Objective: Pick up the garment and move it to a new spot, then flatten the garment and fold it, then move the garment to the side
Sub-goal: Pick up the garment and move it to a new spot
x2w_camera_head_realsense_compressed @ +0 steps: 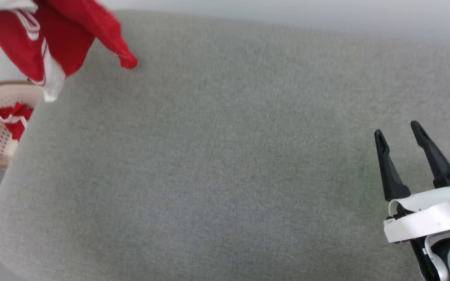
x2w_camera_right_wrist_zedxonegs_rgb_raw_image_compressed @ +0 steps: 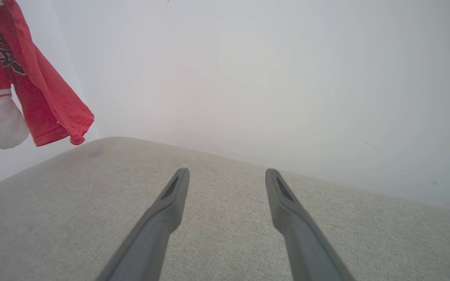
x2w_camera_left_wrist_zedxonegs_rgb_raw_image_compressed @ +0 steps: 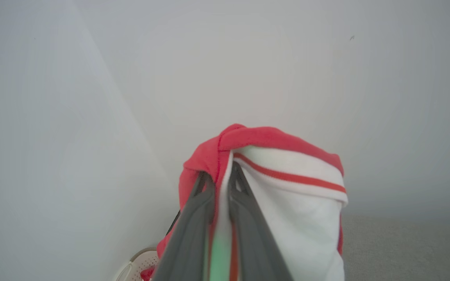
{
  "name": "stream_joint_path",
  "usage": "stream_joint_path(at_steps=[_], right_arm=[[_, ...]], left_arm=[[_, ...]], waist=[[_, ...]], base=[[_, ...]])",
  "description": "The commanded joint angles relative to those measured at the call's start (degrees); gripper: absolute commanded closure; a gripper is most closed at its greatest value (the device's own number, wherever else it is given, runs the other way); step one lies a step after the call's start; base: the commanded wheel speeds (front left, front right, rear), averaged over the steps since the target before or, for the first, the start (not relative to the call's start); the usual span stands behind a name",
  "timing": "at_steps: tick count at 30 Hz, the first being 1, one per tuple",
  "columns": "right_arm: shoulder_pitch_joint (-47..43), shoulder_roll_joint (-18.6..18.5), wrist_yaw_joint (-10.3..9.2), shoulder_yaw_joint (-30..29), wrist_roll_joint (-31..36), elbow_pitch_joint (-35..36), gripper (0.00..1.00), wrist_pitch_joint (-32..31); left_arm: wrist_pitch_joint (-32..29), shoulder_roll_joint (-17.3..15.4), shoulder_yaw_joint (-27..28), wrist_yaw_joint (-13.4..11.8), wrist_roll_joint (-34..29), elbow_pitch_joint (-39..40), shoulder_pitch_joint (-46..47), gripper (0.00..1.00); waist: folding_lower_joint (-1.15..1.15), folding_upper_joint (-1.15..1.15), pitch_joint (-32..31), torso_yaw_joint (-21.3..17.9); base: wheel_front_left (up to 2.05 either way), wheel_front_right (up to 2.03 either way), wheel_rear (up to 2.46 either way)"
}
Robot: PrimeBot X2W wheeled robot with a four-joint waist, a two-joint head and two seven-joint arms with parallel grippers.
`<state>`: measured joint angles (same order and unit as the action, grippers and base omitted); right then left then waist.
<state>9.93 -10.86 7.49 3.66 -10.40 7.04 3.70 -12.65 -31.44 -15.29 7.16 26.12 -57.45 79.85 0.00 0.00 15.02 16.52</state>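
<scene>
Left tool (x2w_camera_left_wrist_zedxonegs_rgb_raw_image_compressed: 221, 176): closed on the garment (x2w_camera_left_wrist_zedxonegs_rgb_raw_image_compressed: 291, 195), with cloth pinched between both fingers. The garment hangs in the air above the far left corner of the grey cushion (x2w_camera_head_realsense_compressed: 225, 175). Right tool (x2w_camera_head_realsense_compressed: 398, 130): spread wide, holding nothing, above the cushion's right side.

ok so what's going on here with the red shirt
The robot's left hand is shut on the red and white garment, holding it up in the air over the far left corner of the grey cushion. The right hand is open and empty above the cushion's near right. The garment is not yet laid down.
</scene>
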Motion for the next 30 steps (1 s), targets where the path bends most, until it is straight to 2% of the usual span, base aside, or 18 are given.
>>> stream_joint_path(at_steps=[1,12,17,23,30], right_arm=[[-0.5,0.37,0.0,-0.21,-0.29,-0.41,0.0,0.65],[-2.61,3.08,0.0,-1.75,-0.47,-3.57,0.0,3.72],[-2.84,3.5,0.0,-2.79,-0.46,-4.15,0.0,4.45],[-3.63,4.13,0.0,-4.68,0.02,-4.9,0.0,5.37],[-4.05,4.84,0.0,-7.52,0.23,-5.47,0.0,6.47]], left_arm=[[-0.52,-0.29,-0.39,0.29,-0.26,1.19,0.58,1.0],[-10.64,-2.28,-3.34,0.3,2.12,16.18,-2.47,1.0],[-14.65,-3.84,-3.44,-0.92,2.83,23.75,-5.49,1.0],[-21.34,-5.25,-2.97,-3.91,5.21,36.38,-12.2,1.0],[-27.82,-5.21,-3.35,-9.12,6.67,51.33,-19.64,1.0]], waist=[[0.0,0.0,-3.59,-0.35],[0.0,0.0,-7.92,-3.4],[0.0,0.0,-8.55,-5.55],[0.0,0.0,-8.81,-9.53],[0.0,0.0,-7.69,-14.01]], base=[[0.0,0.0,0.0],[0.0,0.0,0.0],[0.0,0.0,0.0],[0.0,0.0,0.0],[0.0,0.0,0.0]])
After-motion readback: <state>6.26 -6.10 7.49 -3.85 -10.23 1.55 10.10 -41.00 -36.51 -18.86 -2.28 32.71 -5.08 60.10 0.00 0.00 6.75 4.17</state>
